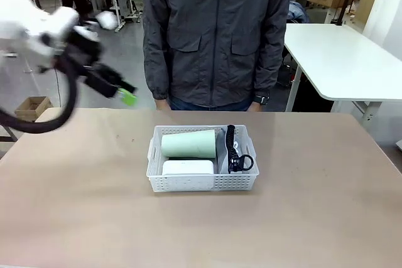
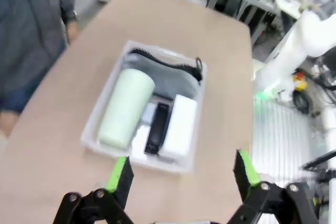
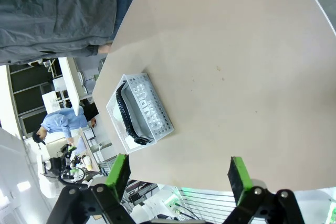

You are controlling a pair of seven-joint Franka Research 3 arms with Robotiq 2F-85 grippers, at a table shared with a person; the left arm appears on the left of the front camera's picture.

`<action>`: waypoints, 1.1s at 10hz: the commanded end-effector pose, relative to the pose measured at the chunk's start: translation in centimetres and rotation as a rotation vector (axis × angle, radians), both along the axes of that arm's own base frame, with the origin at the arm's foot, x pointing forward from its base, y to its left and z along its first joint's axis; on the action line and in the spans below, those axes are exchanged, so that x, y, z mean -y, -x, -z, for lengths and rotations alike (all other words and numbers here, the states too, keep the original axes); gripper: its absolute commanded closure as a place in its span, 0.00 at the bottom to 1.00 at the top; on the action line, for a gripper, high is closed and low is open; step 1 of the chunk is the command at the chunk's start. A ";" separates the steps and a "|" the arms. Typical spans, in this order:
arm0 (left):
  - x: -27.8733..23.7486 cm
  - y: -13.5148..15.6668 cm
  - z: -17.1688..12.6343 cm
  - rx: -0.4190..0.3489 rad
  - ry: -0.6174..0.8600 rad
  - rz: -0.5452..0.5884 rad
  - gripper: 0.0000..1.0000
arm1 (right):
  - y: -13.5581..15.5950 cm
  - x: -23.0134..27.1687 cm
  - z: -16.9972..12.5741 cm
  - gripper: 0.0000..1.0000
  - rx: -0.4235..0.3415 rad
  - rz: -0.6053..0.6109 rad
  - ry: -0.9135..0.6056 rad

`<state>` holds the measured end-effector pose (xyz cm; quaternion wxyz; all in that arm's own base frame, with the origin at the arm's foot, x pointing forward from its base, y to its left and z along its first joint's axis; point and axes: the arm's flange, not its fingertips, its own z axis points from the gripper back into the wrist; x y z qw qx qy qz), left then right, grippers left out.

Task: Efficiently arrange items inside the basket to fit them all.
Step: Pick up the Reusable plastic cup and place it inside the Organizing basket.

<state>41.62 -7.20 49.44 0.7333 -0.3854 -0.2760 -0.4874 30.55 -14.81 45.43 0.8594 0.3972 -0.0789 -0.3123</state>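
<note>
The white perforated basket [image 1: 202,182] [image 2: 101,113] [image 3: 160,119] sits mid-table. Inside it lie a pale green cup [image 1: 188,144] [image 2: 125,107] on its side, a white rounded device [image 1: 188,167] [image 2: 179,126], a black stapler [image 2: 157,127] and a grey pouch [image 1: 223,155] [image 2: 168,80] [image 3: 142,103] with a black strap [image 1: 233,150] [image 2: 165,62] [image 3: 124,111]. My left gripper [image 1: 127,95] [image 2: 182,173] hangs open and empty, high above the table's far left. My right gripper [image 3: 178,174] is open and empty, well away from the basket.
A person in a grey jacket [image 1: 217,32] [image 2: 29,19] stands at the far edge, hands down by the table rim. A white table [image 1: 342,61] stands behind on the right. Bare brown tabletop [image 1: 314,218] surrounds the basket.
</note>
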 end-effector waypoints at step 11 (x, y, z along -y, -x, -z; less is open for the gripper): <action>-24.8 1.7 10.9 -0.487 0.452 -0.442 0.00 | 0.0 0.0 -0.1 0.00 0.008 -0.001 -0.006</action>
